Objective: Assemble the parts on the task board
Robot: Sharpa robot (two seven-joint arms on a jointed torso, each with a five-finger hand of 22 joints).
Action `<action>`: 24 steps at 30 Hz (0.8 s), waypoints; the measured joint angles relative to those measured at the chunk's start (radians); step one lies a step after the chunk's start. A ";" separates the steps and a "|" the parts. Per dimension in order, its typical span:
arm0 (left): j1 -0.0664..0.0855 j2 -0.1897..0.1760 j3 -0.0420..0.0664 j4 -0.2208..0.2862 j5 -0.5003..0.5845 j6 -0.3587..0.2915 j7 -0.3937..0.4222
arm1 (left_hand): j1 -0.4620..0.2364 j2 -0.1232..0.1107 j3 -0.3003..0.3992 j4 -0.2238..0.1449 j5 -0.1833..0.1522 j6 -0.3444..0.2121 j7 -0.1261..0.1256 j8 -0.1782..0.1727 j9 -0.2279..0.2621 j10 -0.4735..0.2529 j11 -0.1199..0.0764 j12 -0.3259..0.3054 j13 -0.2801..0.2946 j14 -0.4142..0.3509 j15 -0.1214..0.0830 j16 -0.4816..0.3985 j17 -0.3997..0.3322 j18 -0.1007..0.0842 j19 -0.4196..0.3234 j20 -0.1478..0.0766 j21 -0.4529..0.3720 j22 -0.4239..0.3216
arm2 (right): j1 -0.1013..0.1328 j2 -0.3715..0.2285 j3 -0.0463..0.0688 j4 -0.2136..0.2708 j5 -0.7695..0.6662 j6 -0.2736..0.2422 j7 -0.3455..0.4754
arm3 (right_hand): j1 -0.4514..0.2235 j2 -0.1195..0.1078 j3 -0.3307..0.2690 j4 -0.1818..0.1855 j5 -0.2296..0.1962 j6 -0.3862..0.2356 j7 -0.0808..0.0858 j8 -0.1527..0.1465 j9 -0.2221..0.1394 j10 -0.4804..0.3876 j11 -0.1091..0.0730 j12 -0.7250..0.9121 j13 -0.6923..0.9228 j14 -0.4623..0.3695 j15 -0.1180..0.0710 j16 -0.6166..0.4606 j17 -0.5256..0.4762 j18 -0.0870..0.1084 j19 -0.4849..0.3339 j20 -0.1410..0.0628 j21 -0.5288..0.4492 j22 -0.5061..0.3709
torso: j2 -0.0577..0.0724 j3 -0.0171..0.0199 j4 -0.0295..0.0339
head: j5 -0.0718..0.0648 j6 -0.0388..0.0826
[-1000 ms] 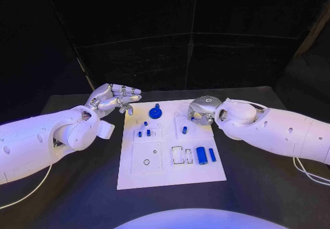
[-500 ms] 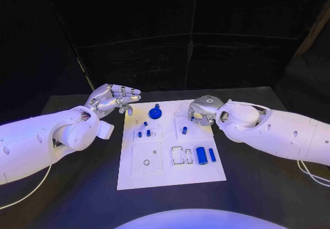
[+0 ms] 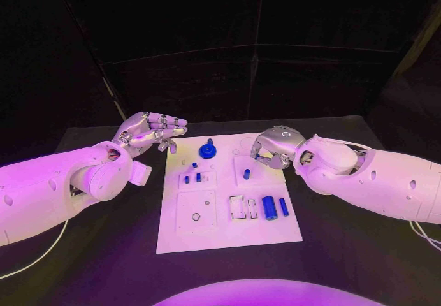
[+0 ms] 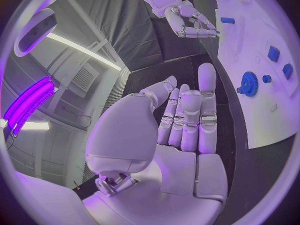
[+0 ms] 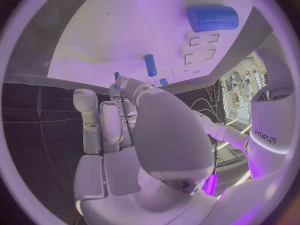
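Note:
The white task board [image 3: 230, 220] lies in the middle of the table. A blue gear [image 3: 208, 151] stands near its far edge, with small blue parts [image 3: 192, 178] and a blue peg [image 3: 246, 173] nearer. A thick blue cylinder [image 3: 269, 207] and a thin one [image 3: 284, 206] lie at the right side. My left hand [image 3: 151, 131] hovers off the board's far left corner, fingers loosely spread, holding nothing. My right hand [image 3: 273, 148] hangs over the far right corner, fingers pointing down, a small blue part held between their tips. The left wrist view shows the left hand [image 4: 184, 120] beside the gear [image 4: 249, 83]. The right wrist view shows the right hand [image 5: 122, 117] over the peg [image 5: 150, 65] and thick cylinder [image 5: 213, 18].
The black table [image 3: 358, 242] surrounds the board, with bare room at its near side and to the right. A white cable [image 3: 37, 258] trails at the left edge. Several recesses [image 3: 197, 210] are cut into the board's near half.
My right arm has slid a little to the right, and its hand has shifted slightly to the right over the board's far corner. The left hand and the parts on the board have stayed put.

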 measured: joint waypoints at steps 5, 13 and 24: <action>0.000 0.000 0.000 -0.001 0.000 0.001 0.000 | 0.000 0.000 -0.003 -0.003 0.000 0.000 0.000 0.000 0.000 0.000 0.000 0.004 0.000 0.000 0.000 0.000 0.000 0.000 0.000 0.000 0.000 -0.002 | 0.000 -0.031 0.004 0.082 0.019 -0.018 -0.003 | 0.000 0.000 0.003 -0.003 0.000 0.000 0.000 0.000 0.000 0.000 0.000 -0.003 0.000 0.000 0.000 0.000 0.000 0.000 0.000 0.000 0.000 0.003 | 0.000 -0.0006 0.0000 | 0.008 -0.001; 0.000 0.004 0.000 0.000 0.000 0.003 0.000 | -0.004 0.004 -0.005 -0.001 0.000 0.000 0.000 0.000 0.000 -0.004 0.004 0.004 0.000 0.000 0.000 0.000 0.000 0.000 0.000 0.000 0.000 -0.002 | 0.001 -0.017 0.008 0.154 0.053 -0.031 -0.004 | -0.001 -0.001 0.003 -0.003 -0.002 0.000 0.000 -0.004 -0.001 0.000 0.000 0.001 -0.001 0.000 0.000 0.004 0.000 0.000 0.000 0.000 0.004 0.003 | 0.000 -0.0009 0.0012 | 0.024 -0.004; 0.000 0.034 0.000 -0.014 0.000 0.007 0.000 | -0.008 0.008 -0.009 0.003 0.000 0.000 0.000 0.000 0.000 -0.004 0.004 0.004 0.000 0.000 0.000 0.000 -0.002 0.000 0.000 0.000 -0.004 -0.003 | -0.027 0.105 0.007 0.126 0.096 -0.023 0.004 | -0.004 -0.004 0.010 -0.010 -0.002 0.000 0.000 -0.005 -0.002 0.000 0.000 0.001 -0.001 0.000 0.000 0.004 -0.003 0.000 0.000 0.000 0.004 0.002 | 0.000 -0.0012 0.0007 | 0.088 -0.019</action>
